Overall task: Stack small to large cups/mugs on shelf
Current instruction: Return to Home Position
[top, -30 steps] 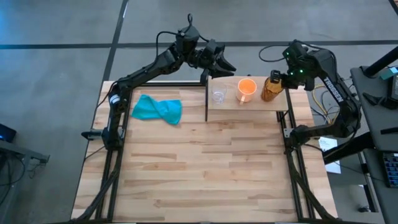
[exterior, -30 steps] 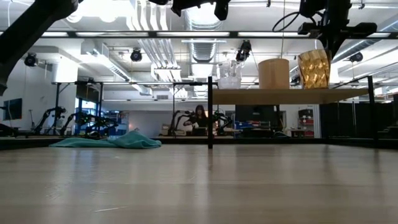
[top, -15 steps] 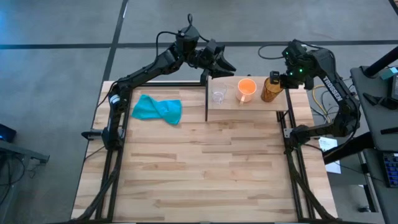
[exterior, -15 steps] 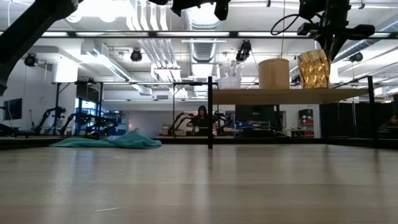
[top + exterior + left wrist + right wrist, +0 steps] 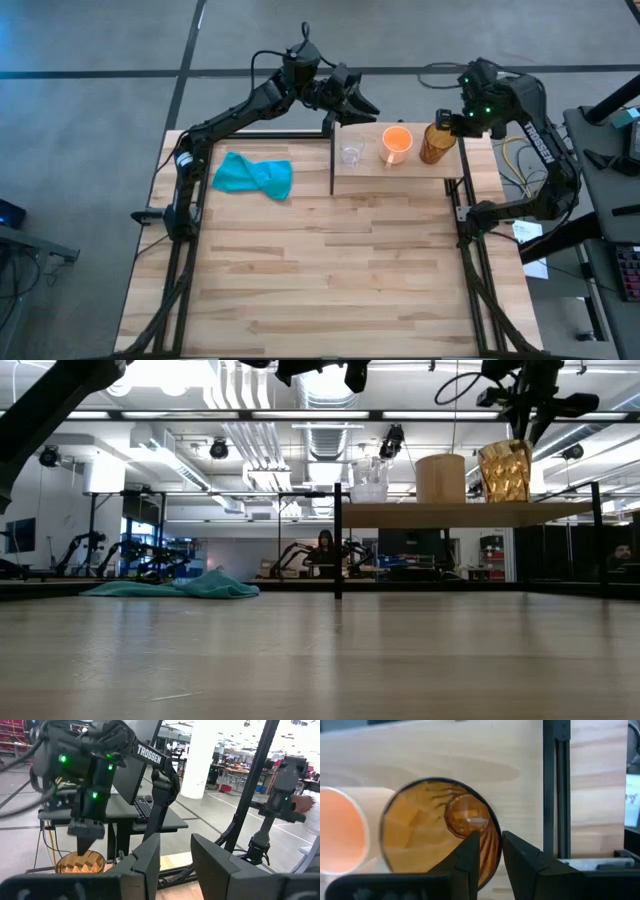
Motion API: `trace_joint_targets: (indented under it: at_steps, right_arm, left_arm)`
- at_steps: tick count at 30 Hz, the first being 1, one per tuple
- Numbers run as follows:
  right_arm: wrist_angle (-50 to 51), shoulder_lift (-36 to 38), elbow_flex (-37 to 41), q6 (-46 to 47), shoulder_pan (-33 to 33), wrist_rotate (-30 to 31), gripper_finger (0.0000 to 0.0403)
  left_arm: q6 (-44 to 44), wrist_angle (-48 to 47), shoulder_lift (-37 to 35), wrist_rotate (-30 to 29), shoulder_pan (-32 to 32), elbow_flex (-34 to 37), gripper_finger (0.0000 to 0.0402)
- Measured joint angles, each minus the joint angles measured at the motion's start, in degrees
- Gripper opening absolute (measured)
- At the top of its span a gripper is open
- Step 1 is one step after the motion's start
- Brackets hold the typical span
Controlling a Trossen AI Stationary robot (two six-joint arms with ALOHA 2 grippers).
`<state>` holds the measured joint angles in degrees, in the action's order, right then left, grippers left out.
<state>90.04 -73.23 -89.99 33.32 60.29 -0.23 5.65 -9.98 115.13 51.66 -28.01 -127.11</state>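
Three vessels stand in a row on the raised shelf (image 5: 400,166): a clear glass cup (image 5: 351,153), an orange mug (image 5: 397,143) and a brown wood-patterned cup (image 5: 432,147). My right gripper (image 5: 443,122) hangs just above the brown cup's far rim, pointing down. Its fingers are a narrow gap apart, and in the right wrist view (image 5: 491,840) they stand either side of the rim without touching it. In the low view the fingertips (image 5: 522,434) reach down to the cup's rim. My left gripper (image 5: 360,103) is open and empty, high above the shelf's far left corner.
A teal cloth (image 5: 253,176) lies crumpled on the tabletop left of the shelf. Black frame posts (image 5: 332,160) stand at the shelf's corners. The wide plank tabletop (image 5: 320,270) reaches toward the near edge. A person shows far off in the room (image 5: 324,546).
My right gripper has risen a little and drawn slightly toward the far edge, away from the brown cup's rim. The cup stays upright on the shelf where it was.
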Motion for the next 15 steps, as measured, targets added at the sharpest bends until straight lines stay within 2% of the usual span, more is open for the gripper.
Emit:
trace_joint_targets:
  at_steps: [4,11,15]
  right_arm:
    - [0.0,0.04,-4.82,-0.02,-0.02,-0.58,0.0077]
    - [-0.07,0.41,-15.61,-0.87,-0.07,-5.19,0.0077]
    - [-0.07,1.86,-20.43,-3.75,-0.04,-9.78,0.0077]
  left_arm:
    - [0.02,0.0,0.0,0.0,0.0,0.0,0.0096]
    - [0.04,0.02,0.0,0.0,0.0,0.0,0.0096]
    - [0.11,0.02,0.0,0.0,0.0,0.0,0.0096]
